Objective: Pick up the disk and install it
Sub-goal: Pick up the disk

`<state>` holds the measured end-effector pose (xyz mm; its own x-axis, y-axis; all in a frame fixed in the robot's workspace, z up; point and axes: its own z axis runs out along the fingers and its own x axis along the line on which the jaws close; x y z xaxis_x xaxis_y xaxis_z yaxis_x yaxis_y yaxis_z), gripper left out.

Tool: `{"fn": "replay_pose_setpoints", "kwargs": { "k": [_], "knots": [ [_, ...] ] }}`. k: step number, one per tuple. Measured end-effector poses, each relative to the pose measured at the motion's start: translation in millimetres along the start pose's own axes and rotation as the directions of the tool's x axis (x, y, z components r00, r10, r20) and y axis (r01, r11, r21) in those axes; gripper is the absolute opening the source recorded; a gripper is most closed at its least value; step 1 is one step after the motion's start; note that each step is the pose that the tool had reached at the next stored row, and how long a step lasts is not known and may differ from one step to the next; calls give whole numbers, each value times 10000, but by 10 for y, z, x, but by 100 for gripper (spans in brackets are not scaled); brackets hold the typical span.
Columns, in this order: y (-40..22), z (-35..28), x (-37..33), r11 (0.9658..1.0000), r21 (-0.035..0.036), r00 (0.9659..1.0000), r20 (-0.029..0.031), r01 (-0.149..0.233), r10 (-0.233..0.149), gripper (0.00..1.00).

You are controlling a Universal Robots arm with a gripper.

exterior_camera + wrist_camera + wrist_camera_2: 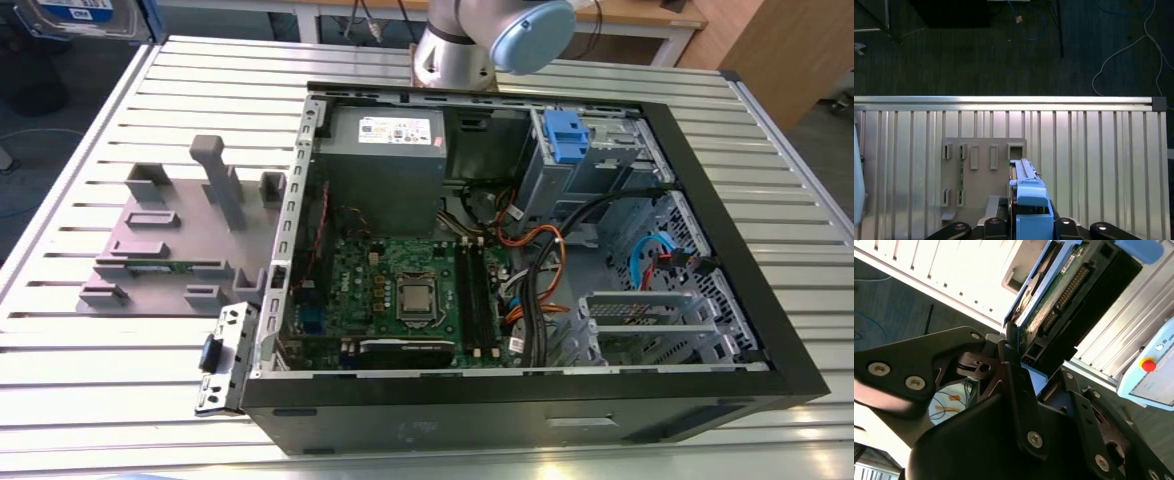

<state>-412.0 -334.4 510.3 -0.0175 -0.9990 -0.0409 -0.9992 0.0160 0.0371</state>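
Blue-framed disk (1064,286) is clamped edge-on betw. the black fingers (1016,390) of the gripper (1021,357), closed onto it w/ green circuit side exposed, and is held over the slotted alu. table (1094,150) by the grey fixture plate (981,185), w/ the open PC case (534,405) lying on that table.

disk (1059,295) | look: drive in a bright blue plastic bracket, green circuit board and connector pins showing in the second wrist view | pose: on edge | place: clamped in the gripper (1031,367), held above the slatted table (1094,150)
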Motion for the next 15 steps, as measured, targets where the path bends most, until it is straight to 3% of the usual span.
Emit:
{"fn": "replay_pose_setpoints", "kwargs": {
  "k": [5, 9, 15],
  "knots": [
    [-3, 29, 92, 10000, 0, 10000, -11, 2, -2, 37],
    [-6, 63, 104, 10000, 0, 10000, -16, 0, 0, 37],
    [-7, 66, 105, 10000, 0, 10000, -16, 1, -1, 37]
  ]
}}
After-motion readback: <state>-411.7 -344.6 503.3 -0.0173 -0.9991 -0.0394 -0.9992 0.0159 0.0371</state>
